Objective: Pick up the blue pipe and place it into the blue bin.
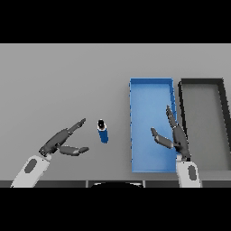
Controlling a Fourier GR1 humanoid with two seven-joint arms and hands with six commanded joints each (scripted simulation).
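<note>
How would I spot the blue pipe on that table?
Start at the blue bin on the grey table. Just left of it stands the blue pipe, near the left hand. It is a short dark-topped cylinder, the only small loose object.

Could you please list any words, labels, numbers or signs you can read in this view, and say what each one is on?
None: no readable text shows anywhere.
Blue pipe: no marking.
Blue bin: plain walls.
Dark bin: plain.
Grey table: bare of print.
</note>
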